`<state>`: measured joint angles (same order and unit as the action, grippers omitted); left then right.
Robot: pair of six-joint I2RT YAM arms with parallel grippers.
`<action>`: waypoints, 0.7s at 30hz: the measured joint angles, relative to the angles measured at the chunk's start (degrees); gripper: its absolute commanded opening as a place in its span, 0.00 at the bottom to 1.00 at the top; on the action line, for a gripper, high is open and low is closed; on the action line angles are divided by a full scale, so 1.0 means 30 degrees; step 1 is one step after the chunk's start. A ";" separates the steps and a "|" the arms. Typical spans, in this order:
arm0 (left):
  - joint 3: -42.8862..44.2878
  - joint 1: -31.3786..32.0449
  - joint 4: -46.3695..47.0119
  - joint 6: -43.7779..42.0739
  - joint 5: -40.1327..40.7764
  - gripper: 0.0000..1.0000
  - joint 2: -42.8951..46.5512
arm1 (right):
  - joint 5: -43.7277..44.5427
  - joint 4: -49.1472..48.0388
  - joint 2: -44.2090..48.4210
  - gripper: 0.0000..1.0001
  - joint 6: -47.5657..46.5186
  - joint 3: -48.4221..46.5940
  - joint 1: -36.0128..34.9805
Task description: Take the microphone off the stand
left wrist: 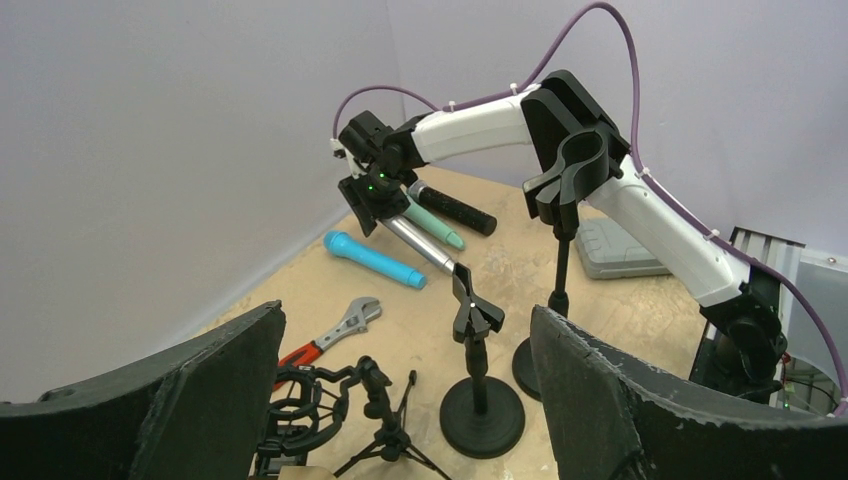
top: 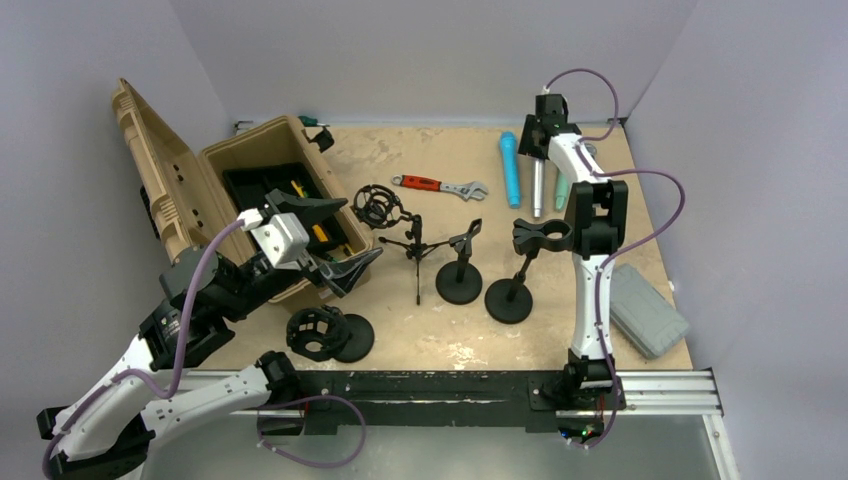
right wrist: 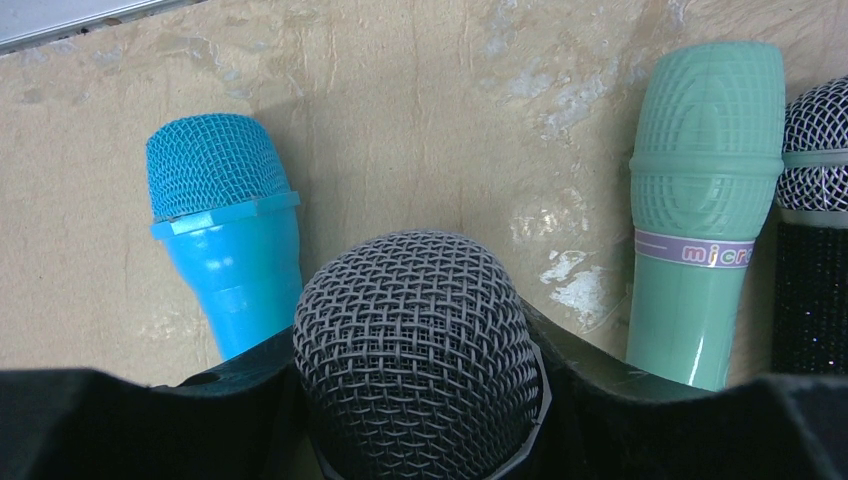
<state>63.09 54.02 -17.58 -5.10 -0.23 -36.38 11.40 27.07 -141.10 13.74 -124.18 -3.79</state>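
At the far table edge, your right gripper [top: 538, 135] clamps the grey microphone [right wrist: 418, 350] by its head, low between the blue mic [right wrist: 225, 230] and green mic [right wrist: 705, 200], likely to lay it in their row, well apart from the nearest stand [top: 509, 300]. Your left gripper [top: 335, 240] gapes wide, empty.

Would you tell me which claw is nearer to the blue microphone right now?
Right. The right claw grips the silver microphone just beside the blue microphone; the left claw hangs open at the toolbox.

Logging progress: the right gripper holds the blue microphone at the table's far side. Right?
Not blue: the right gripper holds the grey-headed microphone; the blue microphone lies loose beside it, as the right wrist view shows.
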 measured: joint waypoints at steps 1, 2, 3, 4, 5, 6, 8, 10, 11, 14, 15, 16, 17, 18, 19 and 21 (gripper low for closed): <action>0.0000 0.0000 0.0015 0.0000 -0.0022 0.89 0.0007 | 0.0000 0.0029 -0.0022 0.21 -0.0015 -0.0036 0.0000; 0.0000 0.0000 0.0044 0.0000 -0.0044 0.89 0.0015 | -0.0007 0.0058 -0.0036 0.23 -0.0022 -0.0058 0.0000; 0.0000 0.0000 0.0051 0.0000 -0.0073 0.89 0.0007 | -0.0015 0.0066 -0.0058 0.26 -0.0029 -0.0080 0.0000; 0.0000 0.0007 0.0051 0.0000 -0.0095 0.89 0.0007 | -0.0058 0.0102 -0.0058 0.28 -0.0036 -0.0109 0.0000; 0.0000 0.0007 0.0051 0.0007 -0.0153 0.89 0.0007 | -0.0117 0.0117 -0.0066 0.31 -0.0051 -0.0124 0.0000; 0.0000 0.0007 0.0051 0.0007 -0.0189 0.89 0.0007 | -0.0168 0.0131 -0.0080 0.35 -0.0073 -0.0146 0.0000; 0.0000 0.0007 0.0058 0.0007 -0.0240 0.89 0.0007 | -0.0233 0.0160 -0.0102 0.39 -0.0109 -0.0175 0.0000; 0.0000 0.0022 0.0058 0.0007 -0.0277 0.89 0.0000 | -0.0372 0.0160 -0.0102 0.44 -0.0153 -0.0182 0.0000; 0.0000 0.0029 0.0058 0.0007 -0.0284 0.89 -0.0015 | -0.0474 0.0160 -0.0102 0.46 -0.0182 -0.0182 0.0000; 0.0000 0.0044 0.0051 0.0007 -0.0284 0.89 -0.0066 | -0.0845 0.0197 -0.0102 0.50 -0.0350 -0.0211 0.0000; 0.0000 0.0044 0.0051 0.0007 -0.0284 0.89 -0.0095 | -0.0976 0.0204 -0.0102 0.52 -0.0386 -0.0219 0.0000; 0.0000 0.0044 0.0051 0.0007 -0.0284 0.89 -0.0131 | -0.1144 0.0255 -0.0117 0.56 -0.0408 -0.0270 0.0000; 0.0000 0.0044 0.0051 0.0007 -0.0284 0.89 -0.0168 | -0.1202 0.0270 -0.0131 0.59 -0.0393 -0.0299 0.0000; 0.0000 0.0044 0.0051 0.0007 -0.0284 0.89 -0.0189 | -0.1260 0.0248 -0.0204 0.62 -0.0408 -0.0335 0.0000; 0.0000 0.0051 0.0051 0.0007 -0.0284 0.89 -0.0219 | -0.1319 0.0240 -0.0299 0.64 -0.0401 -0.0423 0.0000; 0.0000 0.0102 0.0051 0.0007 -0.0284 0.89 -0.0277 | -0.1413 0.0277 -0.0430 0.68 -0.0430 -0.0452 0.0000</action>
<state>63.09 54.33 -17.43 -5.08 -1.08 -37.21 7.16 27.90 -142.39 12.45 -125.54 -3.79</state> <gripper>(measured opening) 0.890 0.627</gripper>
